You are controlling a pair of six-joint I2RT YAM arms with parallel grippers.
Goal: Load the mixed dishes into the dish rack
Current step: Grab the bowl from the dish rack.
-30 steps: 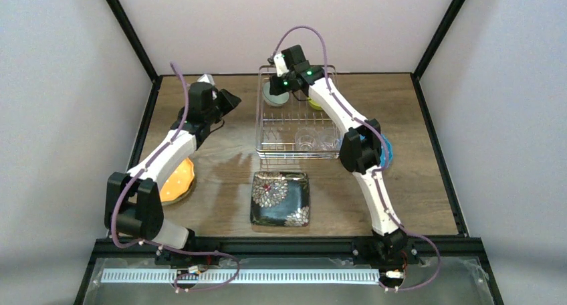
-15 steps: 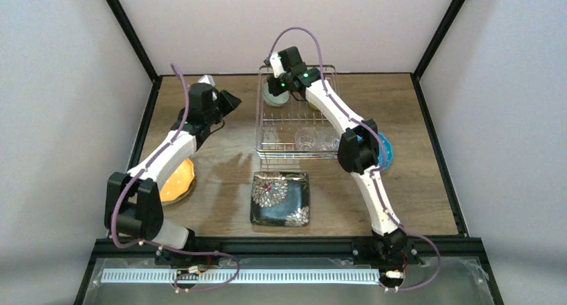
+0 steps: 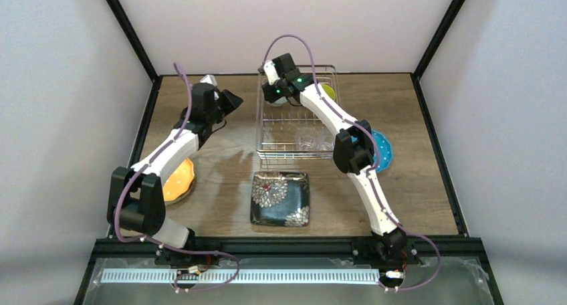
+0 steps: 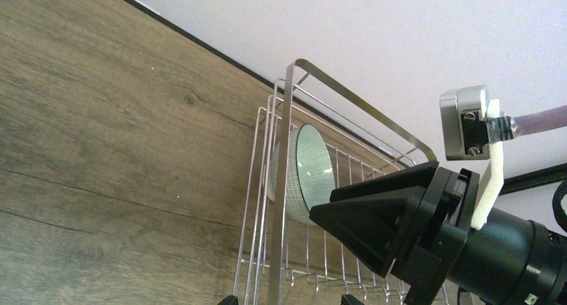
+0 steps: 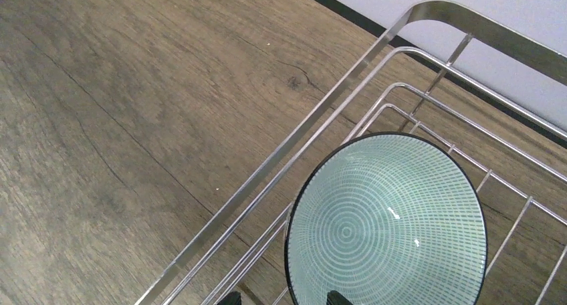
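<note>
The mint bowl (image 5: 388, 231) leans on edge in the far left corner of the rack (image 3: 259, 118). The right fingers (image 3: 273, 95) stand apart on either side of its rim, gripping nothing. The left fingers (image 3: 231, 102), wide apart and empty, hang over the bench (image 3: 220, 164) left of the rack. Cups (image 3: 306, 139) sit at the rack's near end. On the bench lie the black plate (image 3: 280, 198), orange plate (image 3: 179, 181) and blue plate (image 3: 382, 148).

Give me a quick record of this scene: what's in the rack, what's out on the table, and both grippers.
in dish rack: mint bowl tilted on edge, yellow-green bowl, glass cups
on table: orange plate, black floral plate, blue plate
left gripper: open, empty, left of rack
right gripper: open, over mint bowl
</note>
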